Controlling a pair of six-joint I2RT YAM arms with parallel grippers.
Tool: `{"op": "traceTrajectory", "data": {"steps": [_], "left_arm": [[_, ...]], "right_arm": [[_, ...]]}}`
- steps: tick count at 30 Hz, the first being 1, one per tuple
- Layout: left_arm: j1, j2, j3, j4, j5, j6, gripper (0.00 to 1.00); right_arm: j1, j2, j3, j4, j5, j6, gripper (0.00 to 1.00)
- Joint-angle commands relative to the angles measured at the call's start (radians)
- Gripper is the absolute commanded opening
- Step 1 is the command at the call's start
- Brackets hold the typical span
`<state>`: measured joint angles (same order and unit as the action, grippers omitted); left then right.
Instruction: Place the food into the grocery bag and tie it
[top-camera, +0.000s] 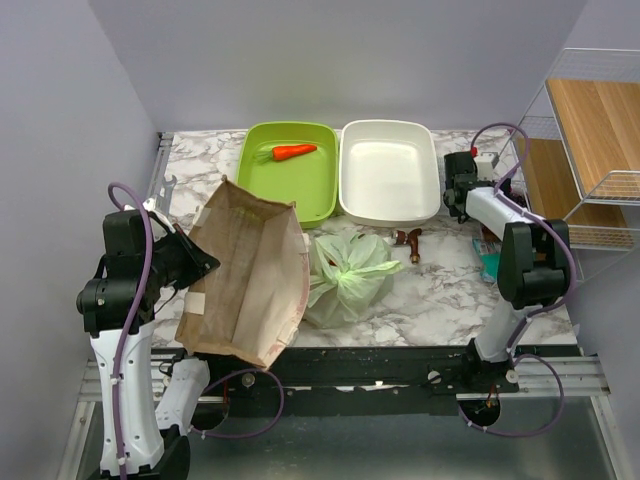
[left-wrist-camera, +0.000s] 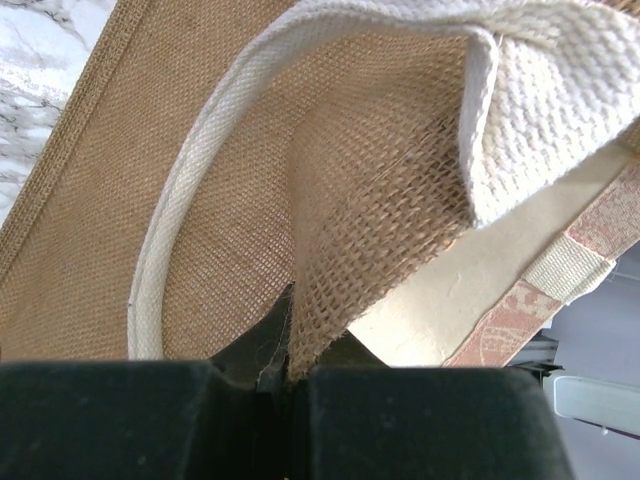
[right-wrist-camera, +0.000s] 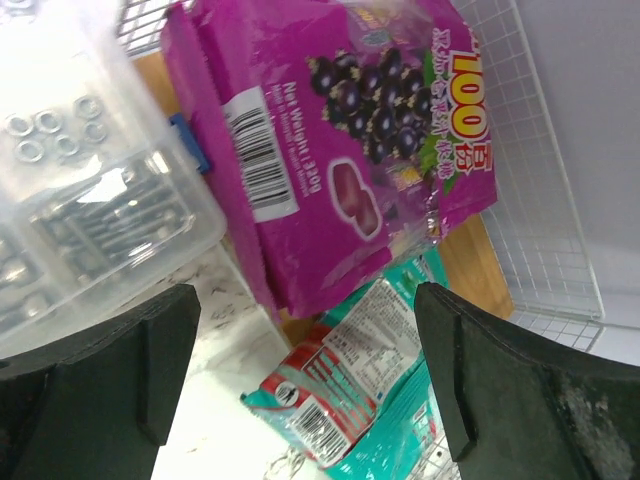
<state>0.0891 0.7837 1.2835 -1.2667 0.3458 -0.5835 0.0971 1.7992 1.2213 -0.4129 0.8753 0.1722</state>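
Observation:
The pale-green plastic grocery bag (top-camera: 347, 275) lies bunched on the marble table, its top gathered into a knot. No tomatoes, pepper or cabbage show; whatever is in the bag is hidden. My left gripper (top-camera: 203, 266) (left-wrist-camera: 285, 372) is shut on a fold of a brown burlap bag (top-camera: 245, 275) (left-wrist-camera: 200, 200) to the left of the grocery bag. My right gripper (top-camera: 460, 195) (right-wrist-camera: 310, 390) is open and empty at the far right, near the wire shelf, well away from the grocery bag.
A green tray (top-camera: 255, 185) holds an orange carrot (top-camera: 293, 152); a white tray (top-camera: 390, 210) stands beside it. A small brown object (top-camera: 408, 242) lies near the bag. The wire shelf (top-camera: 590, 150) holds a purple packet (right-wrist-camera: 330, 120); a teal packet (right-wrist-camera: 360, 400) and a clear box (right-wrist-camera: 80, 190) lie on the table beside it.

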Motion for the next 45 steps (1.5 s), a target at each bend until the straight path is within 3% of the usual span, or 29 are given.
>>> {"op": "traceTrajectory", "data": {"steps": [1, 9, 15, 24, 33, 45], "left_arm": [[-0.006, -0.013, 0.001, 0.028, 0.047, 0.001, 0.00], [-0.009, 0.010, -0.007, 0.045, 0.053, 0.004, 0.00], [-0.014, 0.036, 0.004, 0.055, 0.052, 0.002, 0.00], [-0.021, 0.075, 0.023, 0.067, 0.051, 0.001, 0.00], [-0.031, 0.101, 0.042, 0.072, 0.057, -0.001, 0.00], [-0.059, 0.107, 0.062, 0.081, 0.065, -0.004, 0.00]], "right_arm": [[-0.053, 0.030, 0.022, 0.073, 0.010, -0.032, 0.94], [-0.087, 0.088, 0.039, 0.107, -0.029, -0.043, 0.87], [-0.129, 0.109, 0.035, 0.132, -0.066, -0.040, 0.75], [-0.142, 0.121, 0.013, 0.155, -0.102, -0.049, 0.45], [-0.143, 0.093, -0.022, 0.156, -0.161, -0.053, 0.01], [-0.142, -0.024, -0.038, 0.069, -0.217, 0.022, 0.01]]}}
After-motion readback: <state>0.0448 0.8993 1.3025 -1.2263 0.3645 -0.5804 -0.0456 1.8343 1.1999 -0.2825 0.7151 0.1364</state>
